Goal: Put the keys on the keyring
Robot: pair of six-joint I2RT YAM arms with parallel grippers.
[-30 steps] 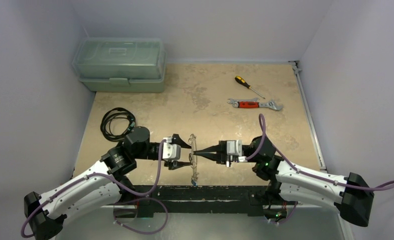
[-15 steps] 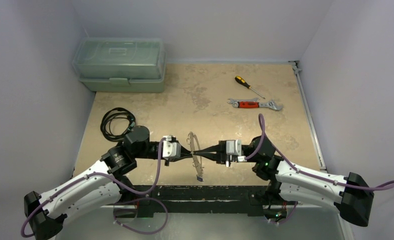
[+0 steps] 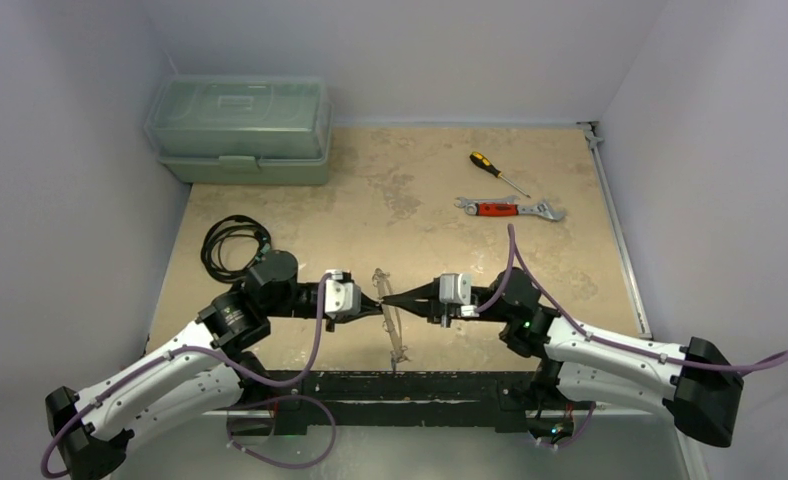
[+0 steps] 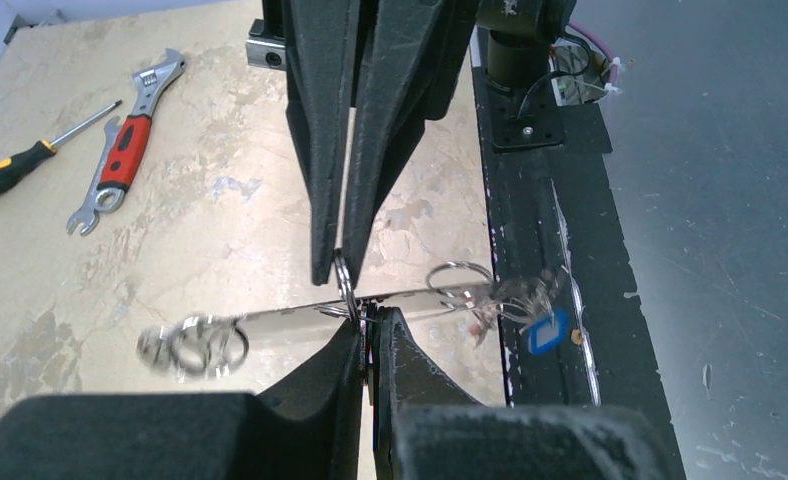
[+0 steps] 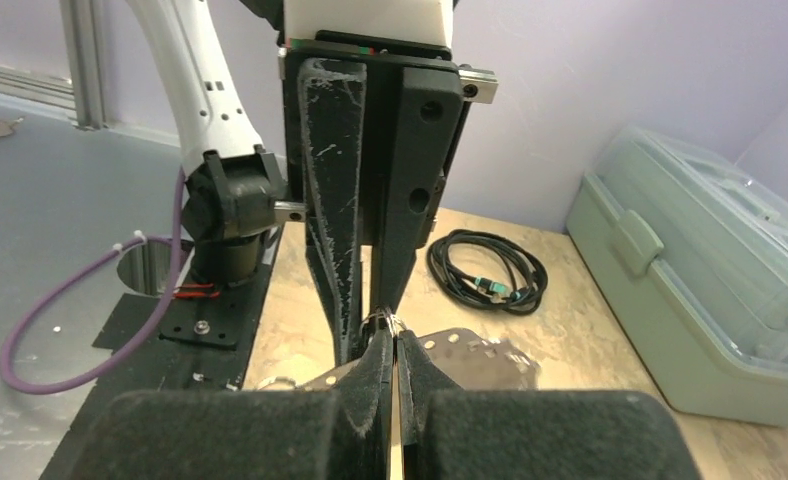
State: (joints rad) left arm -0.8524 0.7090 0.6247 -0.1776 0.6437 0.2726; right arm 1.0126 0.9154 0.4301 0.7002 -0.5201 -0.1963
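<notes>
As they meet tip to tip, left gripper point(image 4: 368, 330) pinching keyring point(image 4: 280, 318) mid-span, right gripper point(image 4: 342, 268) pinching it opposite

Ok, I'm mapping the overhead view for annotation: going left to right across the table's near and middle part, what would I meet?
black cable → left pincer → keyring → right pincer → red-handled wrench

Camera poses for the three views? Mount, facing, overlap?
Top external: above and behind the bases, looking down at the table; left arm and right arm show.
Left wrist: on the left arm, facing the robot's right along the left gripper; sees right gripper, wrench.
Right wrist: on the right arm, facing left along the right gripper; sees cable, toolbox.
Shared: both wrist views show the keyring held by both shut grippers.
</notes>
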